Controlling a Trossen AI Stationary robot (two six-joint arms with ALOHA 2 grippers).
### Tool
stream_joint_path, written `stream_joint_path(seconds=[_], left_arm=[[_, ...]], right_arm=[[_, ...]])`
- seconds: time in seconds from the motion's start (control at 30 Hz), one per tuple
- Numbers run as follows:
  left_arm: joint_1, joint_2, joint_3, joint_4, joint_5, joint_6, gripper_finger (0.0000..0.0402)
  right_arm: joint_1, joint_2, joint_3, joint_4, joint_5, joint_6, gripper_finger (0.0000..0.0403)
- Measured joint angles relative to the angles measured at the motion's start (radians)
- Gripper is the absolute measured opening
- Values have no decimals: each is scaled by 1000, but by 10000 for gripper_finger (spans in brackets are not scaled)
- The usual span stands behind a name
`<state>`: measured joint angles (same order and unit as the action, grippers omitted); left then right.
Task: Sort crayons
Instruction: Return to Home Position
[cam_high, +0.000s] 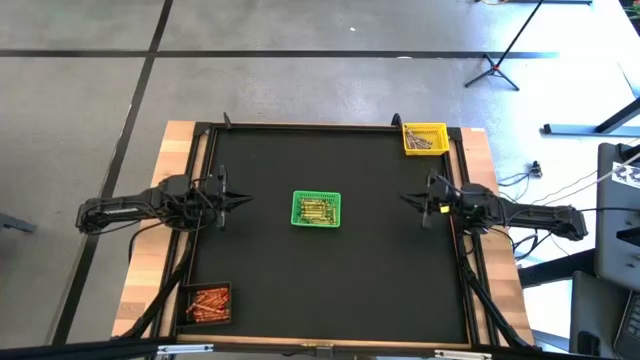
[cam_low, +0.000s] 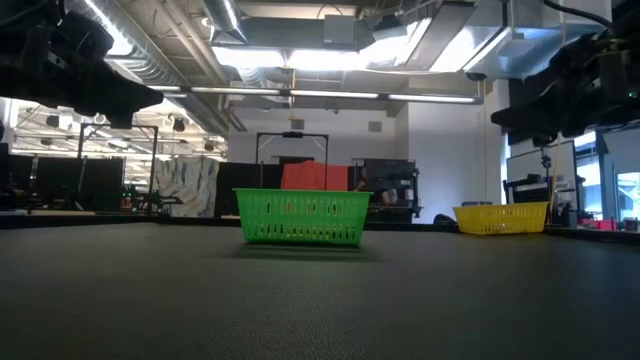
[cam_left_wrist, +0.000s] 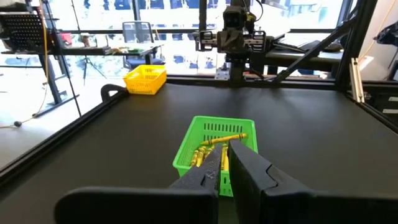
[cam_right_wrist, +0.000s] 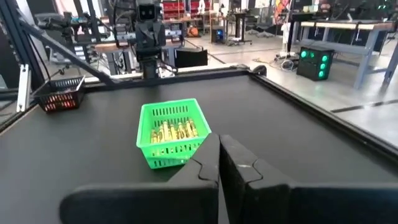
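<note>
A green basket (cam_high: 316, 210) stands in the middle of the black table and holds yellow crayons (cam_left_wrist: 214, 148). At the far right corner stands a yellow basket (cam_high: 424, 138) with greyish crayons. A black basket (cam_high: 207, 302) at the near left corner holds orange-red crayons (cam_right_wrist: 59, 101). My left gripper (cam_high: 247, 198) hovers level at the table's left side, shut and empty, pointing at the green basket. My right gripper (cam_high: 404, 197) hovers level at the right side, shut and empty, facing the same basket (cam_right_wrist: 171, 134).
A raised black frame (cam_high: 300, 127) borders the mat, with wooden table edges (cam_high: 175, 140) outside it. Bare mat lies between each gripper and the green basket (cam_low: 302, 217). Stands and cables (cam_high: 500, 70) are on the floor beyond the far right corner.
</note>
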<state>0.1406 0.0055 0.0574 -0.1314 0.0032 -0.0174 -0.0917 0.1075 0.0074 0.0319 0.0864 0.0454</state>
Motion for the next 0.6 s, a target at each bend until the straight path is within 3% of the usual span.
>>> stream_joint_path(seconds=[0.6], left_arm=[[0,1,0,8,0,1,16]], right_arm=[[0,2,0,-3,-1,60,3]])
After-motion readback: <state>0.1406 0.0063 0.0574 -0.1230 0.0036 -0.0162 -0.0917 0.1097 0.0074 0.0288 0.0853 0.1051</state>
